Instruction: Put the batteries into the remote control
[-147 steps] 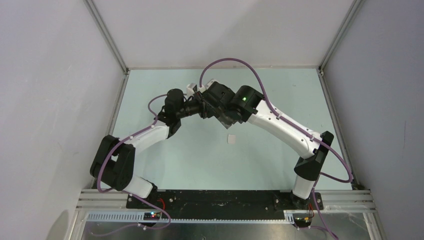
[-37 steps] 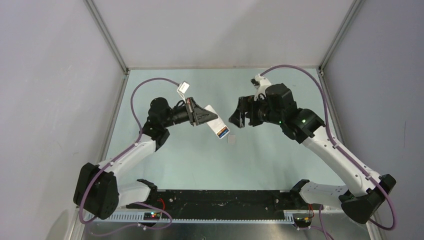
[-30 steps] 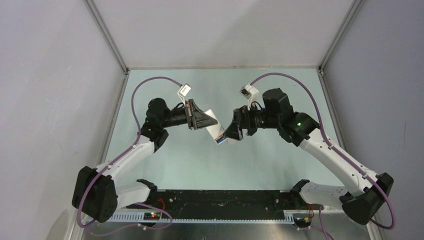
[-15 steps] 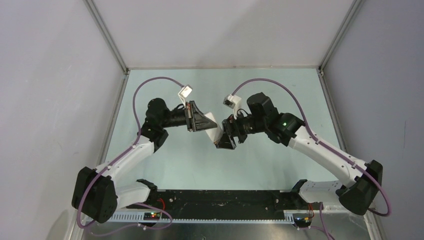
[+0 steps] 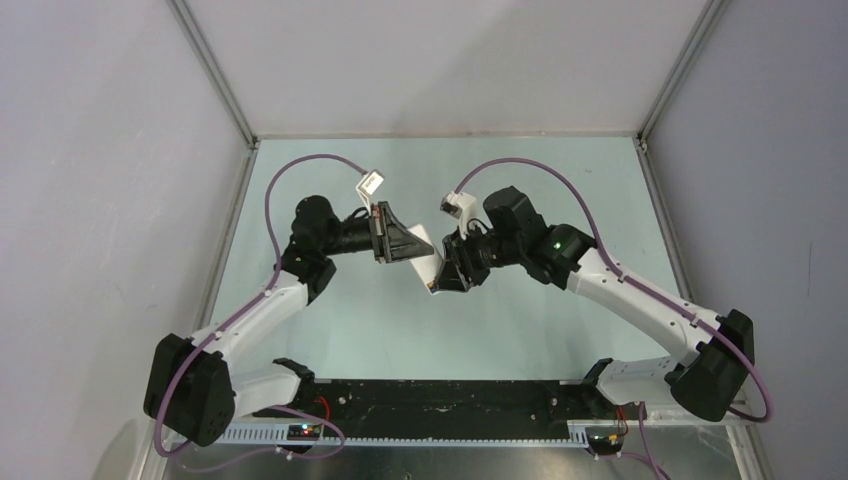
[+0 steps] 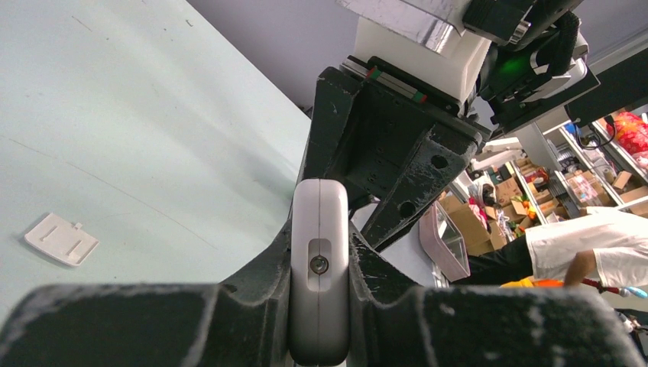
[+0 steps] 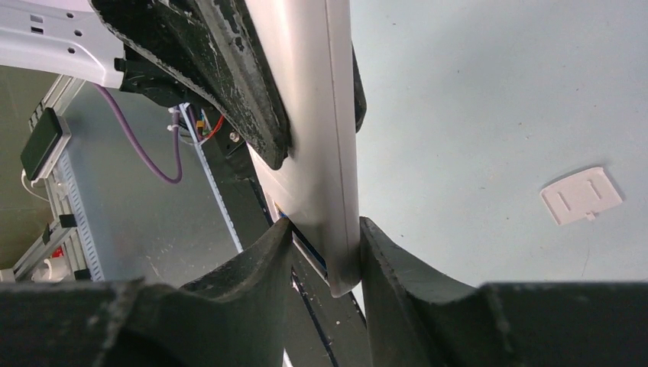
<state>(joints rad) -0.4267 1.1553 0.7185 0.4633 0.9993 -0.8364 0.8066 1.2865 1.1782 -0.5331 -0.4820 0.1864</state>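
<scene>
The white remote control [image 5: 431, 262] is held in the air between both grippers. My left gripper [image 5: 405, 245] is shut on one end of it; the left wrist view shows the remote's narrow end [image 6: 319, 290] clamped between the two pads. My right gripper [image 5: 447, 272] is partly open around the opposite end, and the right wrist view shows the remote [image 7: 317, 153] between its fingers. A thin blue strip, the blue battery [image 7: 304, 243], shows at the remote's open face against the left finger. The orange battery is mostly hidden.
A small white battery cover lies flat on the pale green table, seen in the left wrist view [image 6: 61, 238] and the right wrist view [image 7: 581, 196]. In the top view the right gripper hides it. Grey walls enclose the table [image 5: 330, 330].
My right arm swung left from the right half of the table to the remote, and its jaws came round the free end. The left arm kept the remote almost still.
</scene>
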